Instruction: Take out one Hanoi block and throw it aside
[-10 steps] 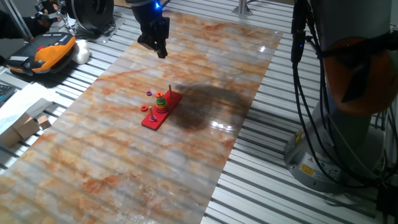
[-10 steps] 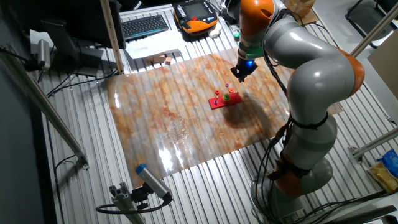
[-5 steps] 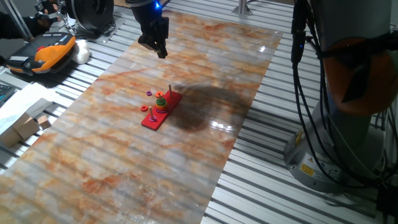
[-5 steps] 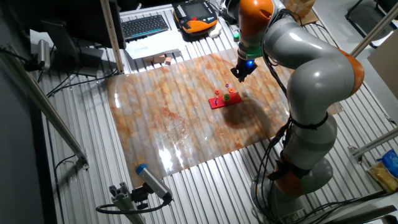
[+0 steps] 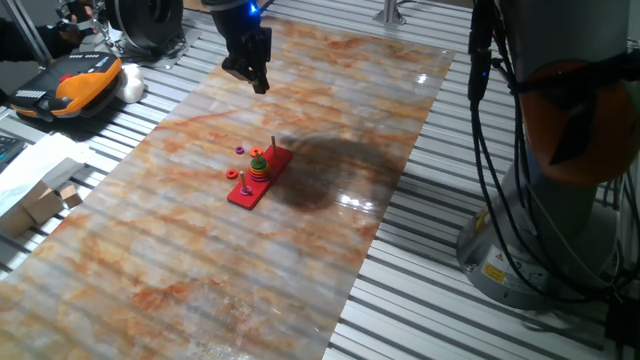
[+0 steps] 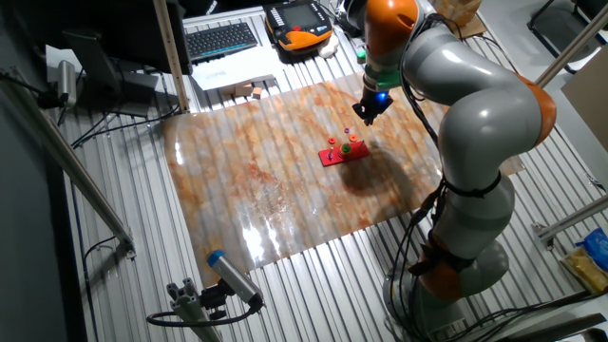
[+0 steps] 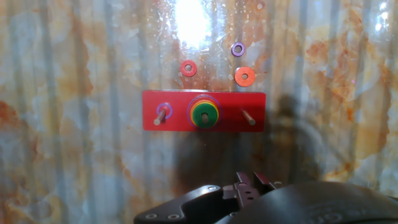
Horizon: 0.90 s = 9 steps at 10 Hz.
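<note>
Work looks unstarted to us: Hanoi block sits atop the middle-peg stack, at 12 o'clock from our raised end effector, whose spread we cannot tell.

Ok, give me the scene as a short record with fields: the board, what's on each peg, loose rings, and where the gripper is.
board: red peg board with three pegs, flat on the marbled table
middle peg: stack of rings, green ring on top
one end peg: a purple ring
other end peg: bare
loose rings: three on the table beside the board, red, orange, purple
gripper: raised above the table, away from the board, holding nothing; jaw opening unclear
</note>
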Motion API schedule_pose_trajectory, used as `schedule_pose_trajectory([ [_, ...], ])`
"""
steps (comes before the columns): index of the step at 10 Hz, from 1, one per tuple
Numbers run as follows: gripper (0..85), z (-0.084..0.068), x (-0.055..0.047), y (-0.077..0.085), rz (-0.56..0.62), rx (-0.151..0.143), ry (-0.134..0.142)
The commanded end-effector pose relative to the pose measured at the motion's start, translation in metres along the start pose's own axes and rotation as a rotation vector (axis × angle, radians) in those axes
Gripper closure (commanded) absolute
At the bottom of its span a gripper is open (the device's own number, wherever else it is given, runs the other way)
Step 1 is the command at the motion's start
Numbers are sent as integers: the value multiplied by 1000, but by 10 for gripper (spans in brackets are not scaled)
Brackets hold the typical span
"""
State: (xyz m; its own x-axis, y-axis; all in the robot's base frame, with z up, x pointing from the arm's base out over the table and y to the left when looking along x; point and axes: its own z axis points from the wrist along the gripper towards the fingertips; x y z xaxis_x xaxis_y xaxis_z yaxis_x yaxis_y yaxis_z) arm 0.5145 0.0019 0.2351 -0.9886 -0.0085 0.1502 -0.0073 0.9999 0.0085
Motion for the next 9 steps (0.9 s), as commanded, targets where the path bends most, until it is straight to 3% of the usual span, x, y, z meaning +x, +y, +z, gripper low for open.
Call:
schedule_pose_trajectory([
  [1,680,-1,0,-1,22,-33,-36],
  [2,680,-1,0,-1,42,-21,-71],
  [3,680,-1,0,-1,51,-8,-67],
  [4,680,-1,0,-1,59,-2,-56],
  [6,680,-1,0,-1,81,6,-7],
  [7,680,-1,0,-1,84,7,-13],
  [9,680,-1,0,-1,119,-16,3],
])
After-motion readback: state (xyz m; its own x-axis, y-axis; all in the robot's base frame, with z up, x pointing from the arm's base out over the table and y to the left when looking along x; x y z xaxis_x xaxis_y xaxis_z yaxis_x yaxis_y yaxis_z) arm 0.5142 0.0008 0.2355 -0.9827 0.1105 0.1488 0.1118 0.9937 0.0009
